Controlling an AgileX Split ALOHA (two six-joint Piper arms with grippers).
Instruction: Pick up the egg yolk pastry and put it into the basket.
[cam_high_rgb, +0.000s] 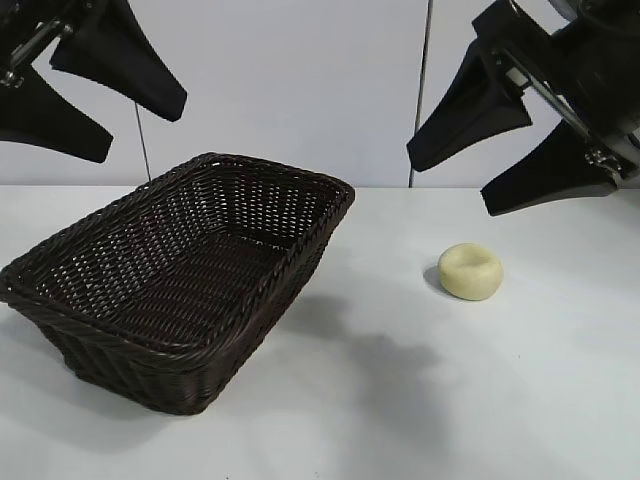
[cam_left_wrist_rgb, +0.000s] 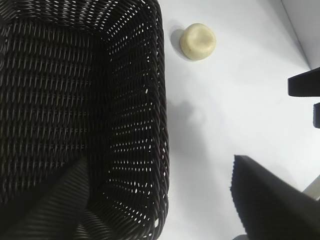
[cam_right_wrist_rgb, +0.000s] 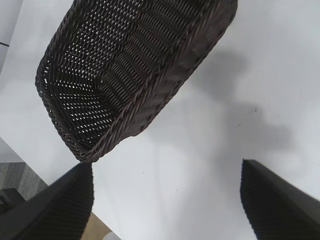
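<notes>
The left pincer (cam_high_rgb: 95, 95) hangs high above the white bench (cam_high_rgb: 400, 400), its two black fingers spread wide with nothing between them. Below it and slightly toward the middle of the bench sits the basket (cam_high_rgb: 190, 300), a dark woven rectangle with a braided rim, its inside holding nothing; in the left wrist view the basket (cam_left_wrist_rgb: 75, 100) lies directly under this pincer (cam_left_wrist_rgb: 160, 200), one finger over the weave and the other over bare bench beside the rim. The right pincer (cam_high_rgb: 515, 150) hangs at about the same height on the other side, its fingers also spread wide and holding nothing. The pastry (cam_high_rgb: 470, 271), a small pale yellow round bun with a dimple on top, rests on the bench below the right pincer and a little toward the basket, well apart from the fingers. It lies near the basket's right wall but does not touch it; the left wrist view shows the pastry (cam_left_wrist_rgb: 198, 42) just off one corner of the rim. From the right wrist view the basket (cam_right_wrist_rgb: 135, 75) lies ahead of the right pincer (cam_right_wrist_rgb: 167, 200), across a stretch of bare bench.
</notes>
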